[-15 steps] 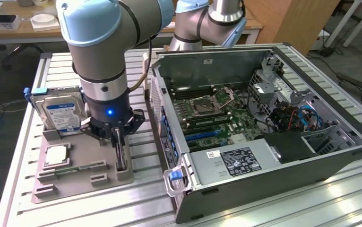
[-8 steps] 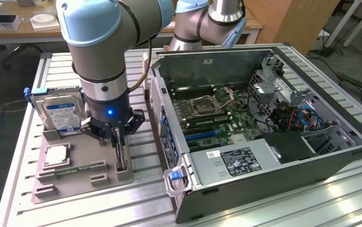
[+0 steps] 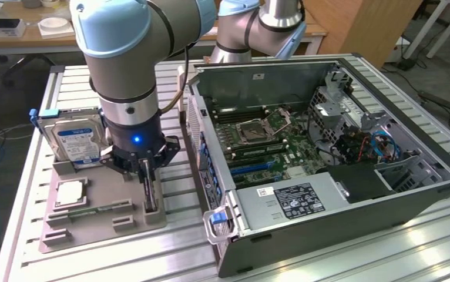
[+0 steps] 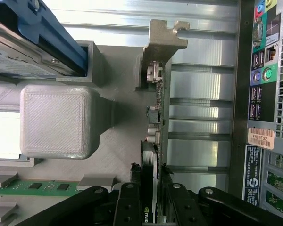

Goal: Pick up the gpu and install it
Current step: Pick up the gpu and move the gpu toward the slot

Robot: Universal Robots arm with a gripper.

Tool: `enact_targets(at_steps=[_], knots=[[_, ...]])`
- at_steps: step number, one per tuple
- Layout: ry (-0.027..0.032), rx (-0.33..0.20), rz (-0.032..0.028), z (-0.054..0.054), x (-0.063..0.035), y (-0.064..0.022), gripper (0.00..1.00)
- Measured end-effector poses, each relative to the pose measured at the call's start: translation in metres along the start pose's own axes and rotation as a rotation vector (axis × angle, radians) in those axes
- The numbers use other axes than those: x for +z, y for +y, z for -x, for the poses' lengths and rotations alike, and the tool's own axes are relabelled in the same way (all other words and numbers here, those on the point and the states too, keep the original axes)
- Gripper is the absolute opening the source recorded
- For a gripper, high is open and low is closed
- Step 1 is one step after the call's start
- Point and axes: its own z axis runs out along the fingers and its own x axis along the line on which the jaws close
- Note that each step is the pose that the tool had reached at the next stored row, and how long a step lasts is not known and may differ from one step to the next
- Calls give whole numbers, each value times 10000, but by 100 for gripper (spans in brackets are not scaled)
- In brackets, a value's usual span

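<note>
The gpu (image 3: 151, 192) stands on its long edge in a slot of the grey holder tray (image 3: 91, 235), at the exterior view's left of the open computer case (image 3: 327, 135). My gripper (image 3: 148, 171) comes straight down over it. In the wrist view the gpu (image 4: 156, 117) shows edge-on, with its silver end bracket (image 4: 162, 40) at the far end. The gripper (image 4: 152, 190) straddles the card, and its black fingers (image 4: 134, 188) press against both faces, shut on it. The card still sits in its slot.
On the same tray stand a hard drive (image 3: 76, 144) with a blue label, a processor (image 3: 68, 192) and a green memory stick (image 3: 91, 208). The case lies on its side, motherboard (image 3: 264, 147) exposed, its rear panel (image 4: 264, 94) close beside the gpu.
</note>
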Motion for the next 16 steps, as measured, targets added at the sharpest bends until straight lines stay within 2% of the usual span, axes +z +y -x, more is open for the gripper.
enact_targets(at_steps=[16], knots=[[-2,31,5,1,-21,1,26]])
